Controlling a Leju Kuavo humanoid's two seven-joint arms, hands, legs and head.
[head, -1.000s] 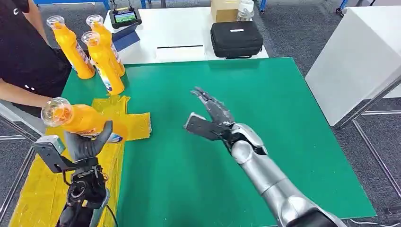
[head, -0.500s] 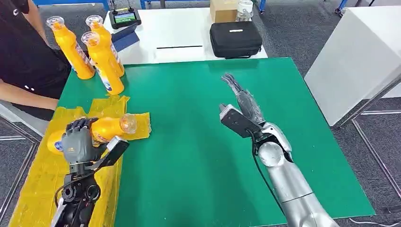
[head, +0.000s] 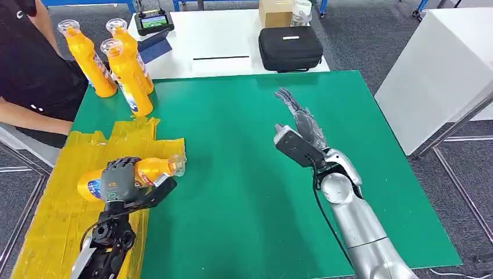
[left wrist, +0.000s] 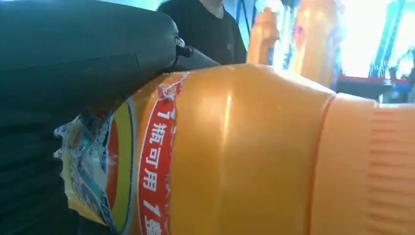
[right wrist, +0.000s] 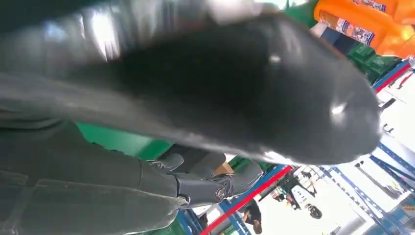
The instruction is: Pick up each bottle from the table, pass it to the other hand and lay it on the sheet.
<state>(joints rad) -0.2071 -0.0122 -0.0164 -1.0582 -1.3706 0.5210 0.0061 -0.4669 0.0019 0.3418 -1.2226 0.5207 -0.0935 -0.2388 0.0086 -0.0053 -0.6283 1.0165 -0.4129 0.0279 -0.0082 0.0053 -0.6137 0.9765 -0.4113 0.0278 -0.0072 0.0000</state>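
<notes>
My left hand [head: 120, 180] grips an orange bottle [head: 148, 169] that lies on its side low over the yellow sheet [head: 52, 226], cap pointing right toward the sheet's edge. Up close, the left wrist view has the same bottle [left wrist: 235, 152] with its red and white label under my dark fingers [left wrist: 73, 54]. Three more orange bottles [head: 125, 70] stand upright at the green mat's far left corner. My right hand [head: 296, 128] hovers over the middle of the green mat [head: 244, 192], fingers stretched out flat, holding nothing.
A person in black [head: 29, 70] sits at the table's left side, an arm near the sheet. A white table behind holds a black case [head: 290, 47], a cardboard box [head: 275, 11] and a handheld controller [head: 153, 21]. A white cabinet [head: 436, 70] stands to the right.
My left hand turned the bottle from cap-left and raised to lying cap-right, then lowered it toward the sheet. My right hand drew back rightward across the mat with fingers still spread.
</notes>
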